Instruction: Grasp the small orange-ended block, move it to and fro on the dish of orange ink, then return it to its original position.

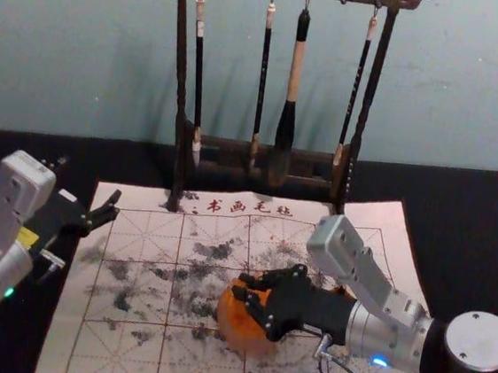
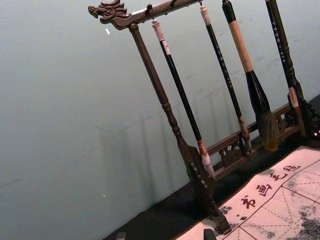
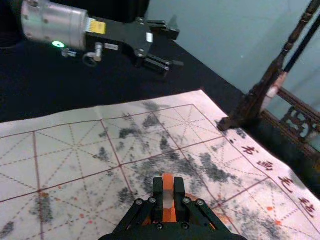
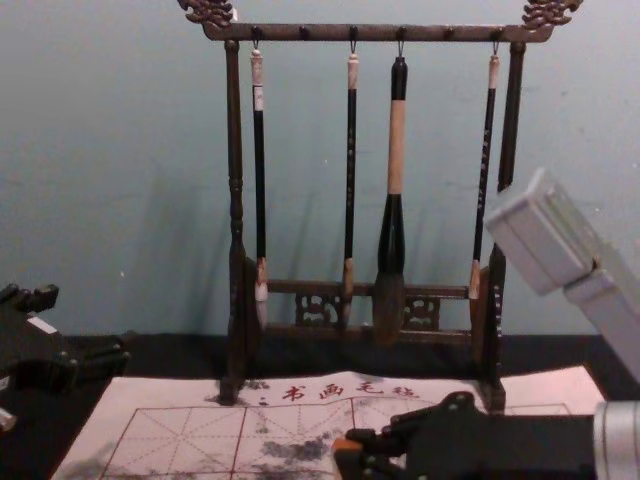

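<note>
My right gripper [image 1: 246,298] is over the dish of orange ink [image 1: 246,336], hiding part of it. In the right wrist view, the right gripper [image 3: 168,196] is shut on the small block [image 3: 168,183], which has an orange end and a pale middle; orange of the dish [image 3: 220,216] shows behind the fingers. The block's orange end [image 4: 347,444] pokes out at the fingertips in the chest view. Whether block and dish touch I cannot tell. My left gripper [image 1: 117,206] is parked open at the mat's left edge; its fingertips enter the left wrist view [image 2: 165,234] wide apart.
A dark wooden rack [image 1: 182,99] with several hanging brushes stands at the mat's back edge. The ink-stained felt mat [image 1: 131,290] with red grid lines lies on a black-covered table [image 1: 467,227]. A wall rises behind.
</note>
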Motion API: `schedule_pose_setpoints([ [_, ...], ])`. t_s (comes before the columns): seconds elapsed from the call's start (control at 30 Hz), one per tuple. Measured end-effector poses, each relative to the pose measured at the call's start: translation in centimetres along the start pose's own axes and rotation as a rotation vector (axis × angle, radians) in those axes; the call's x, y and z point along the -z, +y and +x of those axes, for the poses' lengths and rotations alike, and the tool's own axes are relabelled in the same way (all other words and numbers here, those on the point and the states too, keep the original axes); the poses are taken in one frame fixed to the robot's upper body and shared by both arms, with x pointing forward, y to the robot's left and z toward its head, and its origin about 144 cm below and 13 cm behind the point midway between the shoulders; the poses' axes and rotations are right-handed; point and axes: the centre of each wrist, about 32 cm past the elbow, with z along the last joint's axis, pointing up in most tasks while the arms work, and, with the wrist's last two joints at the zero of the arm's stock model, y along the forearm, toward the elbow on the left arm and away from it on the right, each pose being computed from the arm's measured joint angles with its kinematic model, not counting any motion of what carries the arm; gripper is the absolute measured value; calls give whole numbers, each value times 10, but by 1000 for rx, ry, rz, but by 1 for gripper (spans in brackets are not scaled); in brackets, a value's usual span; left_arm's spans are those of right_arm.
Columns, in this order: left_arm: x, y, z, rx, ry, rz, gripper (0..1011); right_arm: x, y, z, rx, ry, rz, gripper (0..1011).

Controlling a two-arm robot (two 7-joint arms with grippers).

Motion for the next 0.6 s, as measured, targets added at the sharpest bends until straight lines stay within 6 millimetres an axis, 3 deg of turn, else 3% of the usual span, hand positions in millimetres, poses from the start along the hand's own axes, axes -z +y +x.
schedule_pose_setpoints([
  [0.6, 0, 0, 0, 0, 0, 0, 1001, 0, -5, 17, 83, 24, -35, 78],
])
